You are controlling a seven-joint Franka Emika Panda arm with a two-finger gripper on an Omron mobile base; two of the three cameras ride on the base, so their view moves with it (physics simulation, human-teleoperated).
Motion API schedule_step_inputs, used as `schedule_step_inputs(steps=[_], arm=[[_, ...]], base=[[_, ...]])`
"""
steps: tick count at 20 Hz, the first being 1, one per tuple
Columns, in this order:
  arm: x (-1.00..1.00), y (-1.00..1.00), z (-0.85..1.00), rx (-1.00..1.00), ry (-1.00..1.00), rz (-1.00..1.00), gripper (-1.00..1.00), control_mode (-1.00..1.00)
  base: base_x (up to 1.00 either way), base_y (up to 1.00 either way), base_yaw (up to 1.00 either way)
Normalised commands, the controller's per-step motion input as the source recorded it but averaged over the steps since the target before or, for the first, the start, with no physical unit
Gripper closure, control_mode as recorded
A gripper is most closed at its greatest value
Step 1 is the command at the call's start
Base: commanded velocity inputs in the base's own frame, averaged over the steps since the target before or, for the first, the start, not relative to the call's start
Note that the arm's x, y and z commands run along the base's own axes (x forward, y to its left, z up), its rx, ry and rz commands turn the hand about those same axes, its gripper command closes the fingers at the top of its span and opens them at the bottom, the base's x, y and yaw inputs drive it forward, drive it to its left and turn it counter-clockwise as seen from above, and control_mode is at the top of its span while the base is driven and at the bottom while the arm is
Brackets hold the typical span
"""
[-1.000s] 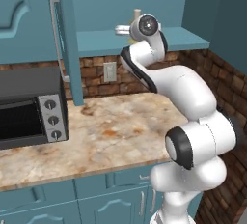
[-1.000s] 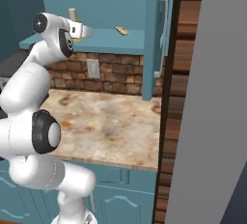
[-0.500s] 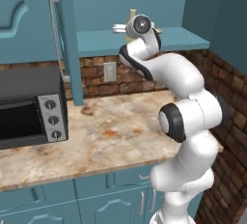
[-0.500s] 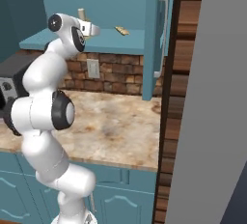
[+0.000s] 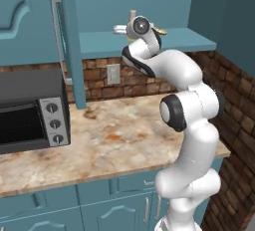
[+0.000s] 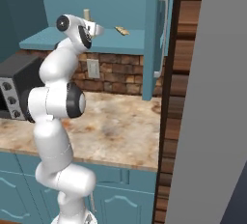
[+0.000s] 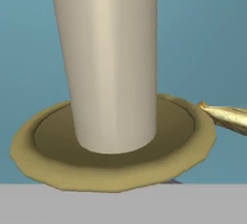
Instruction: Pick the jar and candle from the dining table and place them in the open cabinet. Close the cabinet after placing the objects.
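Nearest the hand camera stands the candle — a smooth cream cylinder, top cut off, seated in a round brass dish whose foot is hidden. The gripper reaches over the teal cabinet shelf; its fingers are hidden, jaws closed as narrow as they go, apparently on the candle. Behind lies a small brass object — hard to identify.
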Motion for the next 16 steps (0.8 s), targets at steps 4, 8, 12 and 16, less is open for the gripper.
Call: schedule_step_inputs(steps=[4,8,12,16], arm=[[0.45,0.0,-0.21,0.0,0.0,0.0,1.0,-1.0],[0.32,-0.02,-0.32,0.0,0.03,0.0,1.0,-1.0],[0.01,-0.07,-0.28,0.0,0.0,0.0,1.0,-1.0],[0.0,0.0,-0.09,0.0,0.0,0.0,-1.0,-1.0]], base=[[0.0,0.0,0.0],[0.0,0.0,0.0],[0.0,0.0,0.0],[0.0,0.0,0.0]])
